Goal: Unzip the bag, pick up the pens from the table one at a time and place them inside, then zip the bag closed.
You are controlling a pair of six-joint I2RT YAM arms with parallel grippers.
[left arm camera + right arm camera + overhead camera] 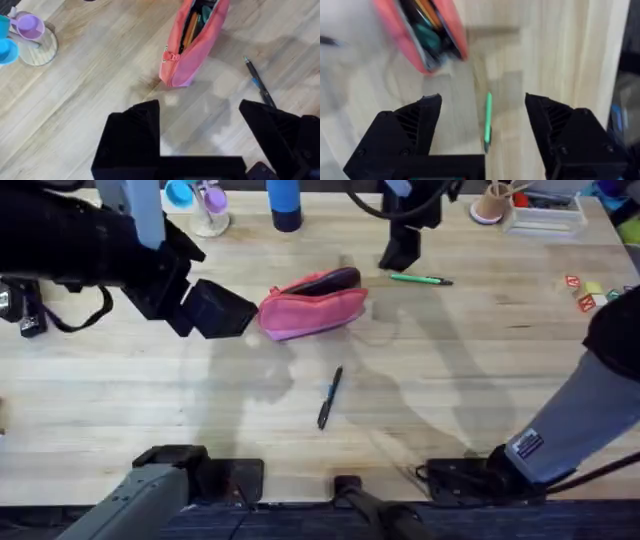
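Note:
The pink-red bag [312, 308] lies at the table's middle back, its zipper open and the contents showing [192, 47]. My left gripper [232, 311] hovers just left of the bag's end, open with nothing between its fingers [200, 117]. The green pen [421, 279] lies right of the bag. Above that pen my right gripper [401, 258] is open, and the pen [487, 120] shows between its spread fingers, with the open bag [422, 30] beyond. The black-and-blue pen [329, 397] lies on the wood nearer the front [259, 82].
Along the back edge stand a small rack with purple and blue cups [203, 202], a blue bottle [285, 205], a round holder [490, 202] and a clear tray [545, 218]. Small coloured blocks [585, 290] sit at the far right.

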